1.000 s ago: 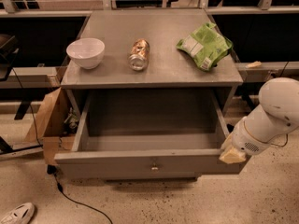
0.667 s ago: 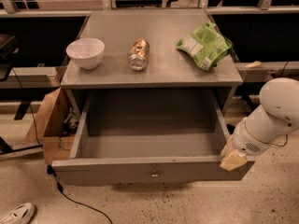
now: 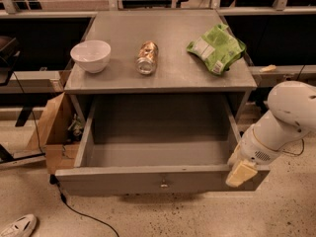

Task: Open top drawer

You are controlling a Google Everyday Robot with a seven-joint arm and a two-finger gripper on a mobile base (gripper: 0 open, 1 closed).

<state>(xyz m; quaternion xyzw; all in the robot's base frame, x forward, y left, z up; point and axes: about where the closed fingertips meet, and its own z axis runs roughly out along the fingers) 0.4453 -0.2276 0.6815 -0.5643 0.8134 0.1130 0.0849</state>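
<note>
Grey cabinet seen from above and in front. The top drawer (image 3: pixel 123 179) – a matte grey box with plain flat walls and a bare floor – stands drawn far out from under the cabinet top (image 3: pixel 173 33), its front panel nearest the camera. A small brass-coloured knob (image 3: pixel 163 183) sits at the middle of that panel.

The gripper (image 3: pixel 241 172), a pale yellowish wedge-shaped piece, lies against the right end of the drawer front, touching its upper edge near the corner. Whether it is spread or closed cannot be told from this angle. Behind it rises the arm (image 3: pixel 289 116), smooth, white and rounded, with a perforated patch near the wrist.

On the dull grey top, from left to right and well apart:
- a glossy white round bowl (image 3: pixel 91 56), upright
- a cylindrical can (image 3: pixel 147 58) lying on its side
- a crinkled green snack bag (image 3: pixel 216 48) lying flat

To the left of the cabinet stands an open brown cardboard box (image 3: pixel 49 132). A black cable (image 3: pixel 74 209) trails over the speckled floor (image 3: pixel 197 216) – near a white shoe (image 3: pixel 17 227) at the lower left corner.
</note>
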